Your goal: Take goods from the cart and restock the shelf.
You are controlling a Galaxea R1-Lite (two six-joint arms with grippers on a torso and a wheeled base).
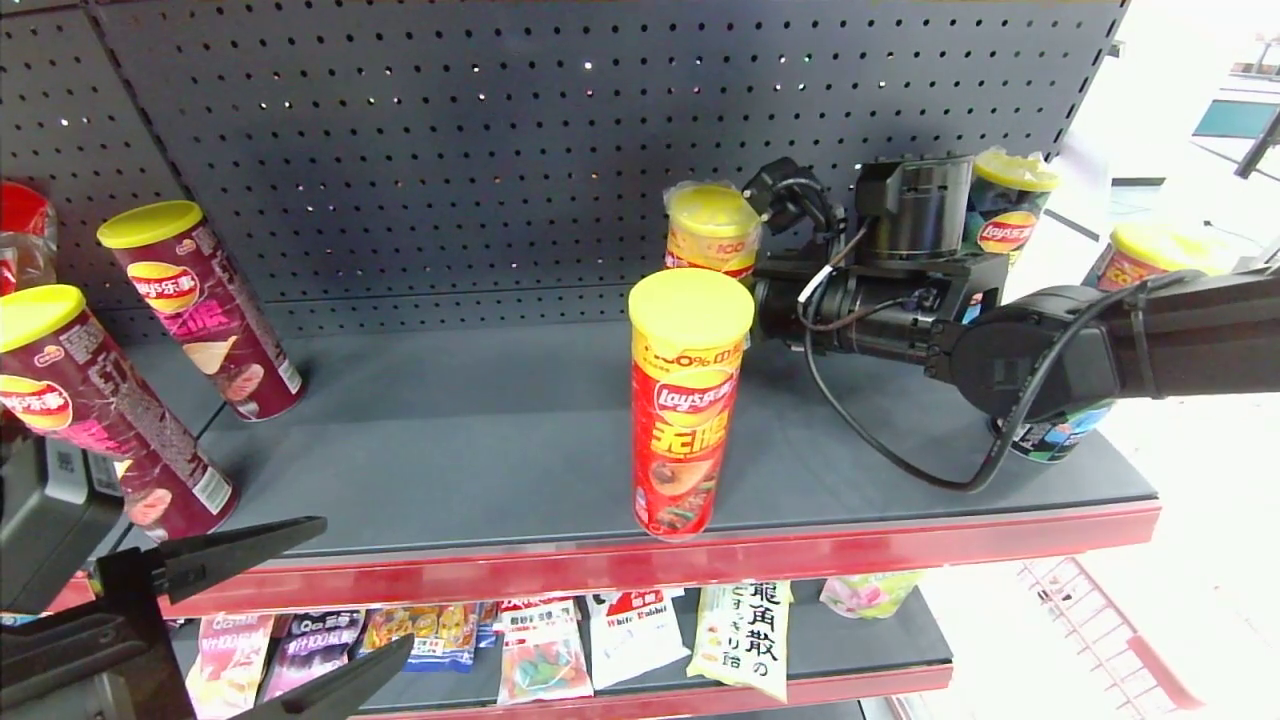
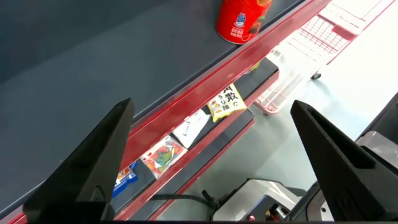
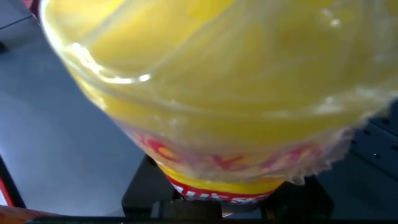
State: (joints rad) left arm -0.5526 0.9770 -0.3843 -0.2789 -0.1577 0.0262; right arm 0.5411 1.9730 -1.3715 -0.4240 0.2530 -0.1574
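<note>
Right wrist view
- Right claw (image 3: pixel 217 202): opening at the can (image 3: pixel 211 93).
- Can: red tube with a broad yellow lid under clear film, its torn edge hanging over the red wall.
- Shelf (image 3: pixel 43 124): a smooth grey deck lies beyond the claw.

Head view
- The can at the right claw stands upright near the perforated grey back panel (image 1: pixel 450 150).
- Front can (image 1: pixel 688 400): item of the same kind, red with a yellow lid, upright. It is just in front of the right claw, at the shelf's red lip.
- Two maroon cans (image 1: pixel 200 310), yellow-lidded and leaning, are well apart from the right claw and just above the left claw (image 1: pixel 300 610).
- Dark cans (image 1: pixel 1010 205), yellow-lidded, stand behind the right arm.
- Left claw: wide open below the shelf lip, holding nothing.
- Snack packets (image 1: pixel 540 650) lie in a row on the lower tier, beside the left claw.
- Cart (image 1: pixel 1100 630): red wire frame on a pale floor, low and far from both claws.

Left wrist view
- The left claw's two black fingers (image 2: pixel 93 162) are spread wide.
- The base of the front can sits on the grey deck at the red lip, beyond the fingers.
- The lower-tier packets, the red wire cart and the pale floor show between the fingers.
</note>
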